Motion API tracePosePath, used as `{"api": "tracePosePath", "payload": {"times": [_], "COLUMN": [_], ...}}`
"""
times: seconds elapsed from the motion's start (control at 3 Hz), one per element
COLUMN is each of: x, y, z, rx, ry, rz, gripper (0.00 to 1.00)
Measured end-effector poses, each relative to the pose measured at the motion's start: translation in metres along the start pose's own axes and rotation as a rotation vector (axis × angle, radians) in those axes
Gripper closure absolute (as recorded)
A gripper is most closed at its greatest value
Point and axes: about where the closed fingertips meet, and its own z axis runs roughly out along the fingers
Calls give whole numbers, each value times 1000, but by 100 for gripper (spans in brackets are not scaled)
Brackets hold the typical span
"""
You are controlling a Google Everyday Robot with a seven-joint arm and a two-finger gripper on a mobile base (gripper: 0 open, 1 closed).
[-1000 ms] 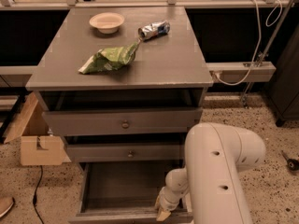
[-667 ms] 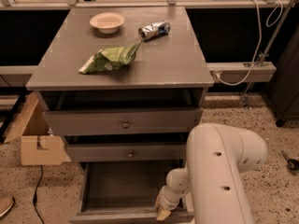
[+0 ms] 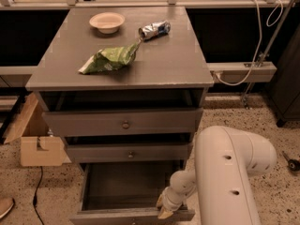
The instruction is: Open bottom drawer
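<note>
The single camera looks steeply down from high up, over the arm [image 3: 229, 172], facing the front of the bench [image 3: 168, 64]. The end effector [image 3: 165, 209] sits low in frame, near the lens, at the front rim of the bottom drawer [image 3: 117, 215]; the bench top lies farther beyond it.

Light dim and warm with a yellowish cast, coming from overhead. The cabinet top [image 3: 154, 64] is the brightest grey surface, and the crushed can [image 3: 154, 30] shows a faint sheen. The chip bag [image 3: 110, 60] casts a short, soft shadow. Gaps above the upper drawers are near black. The bottom drawer [image 3: 126, 186] interior is shaded. The arm shell [image 3: 229, 172] glares pale, near right. The gripper [image 3: 165, 209], at the drawer's near-right rim, is half in shadow.
</note>
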Motion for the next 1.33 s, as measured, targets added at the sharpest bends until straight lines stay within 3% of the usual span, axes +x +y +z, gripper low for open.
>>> {"api": "tracePosePath", "payload": {"times": [0.33, 0.67, 1.33], "x": [0, -2, -6], "y": [-12, -20, -17], "z": [-11, -26, -84], "rx": [76, 134, 258], "ry": [-29, -28, 6], "rz": [-52, -90, -95], "gripper": [4, 0, 0]}}
